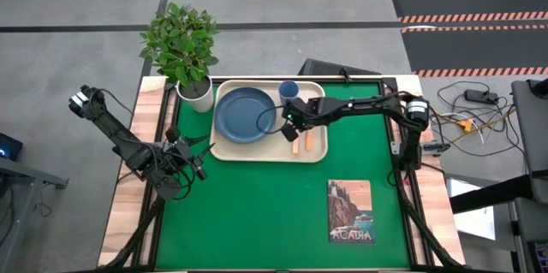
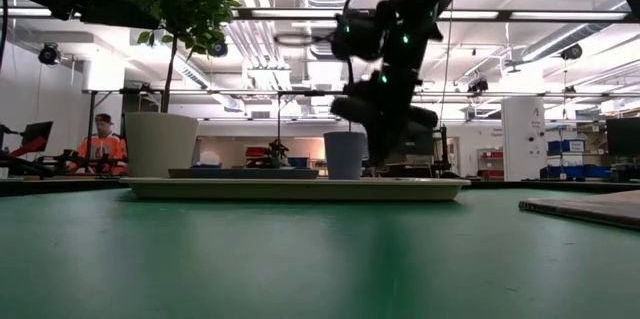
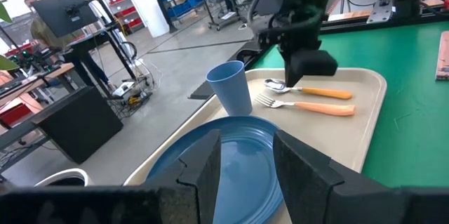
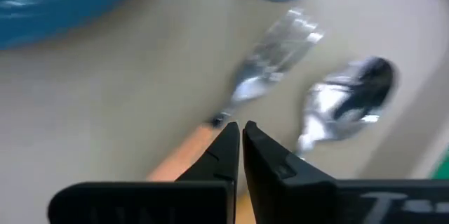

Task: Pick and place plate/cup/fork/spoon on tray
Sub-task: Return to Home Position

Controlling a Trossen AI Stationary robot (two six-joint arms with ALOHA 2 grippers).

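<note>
All four items lie on the tray (image 1: pixel 224 150). The plate (image 1: pixel 243 115) occupies its left half and the cup (image 1: pixel 288 91) stands at the far edge, just right of the plate. The fork (image 3: pixel 309 105) and spoon (image 3: pixel 306 90) lie side by side in the right half, handles pointing to the near edge. By this layout the placing appears complete; the step in hand is judged to be the release and clearing of the last utensil.

The right gripper (image 4: pixel 240 142) reaches in from the right side of the surface and hangs low over the fork's neck. Its fingers are nearly together and hold nothing. The next move calls for a straight lift clear of the cutlery and cup, then withdrawal rightward.

The left gripper (image 3: pixel 245 157) waits at the near left of the surface, aimed at the plate, fingers parted and empty.
</note>
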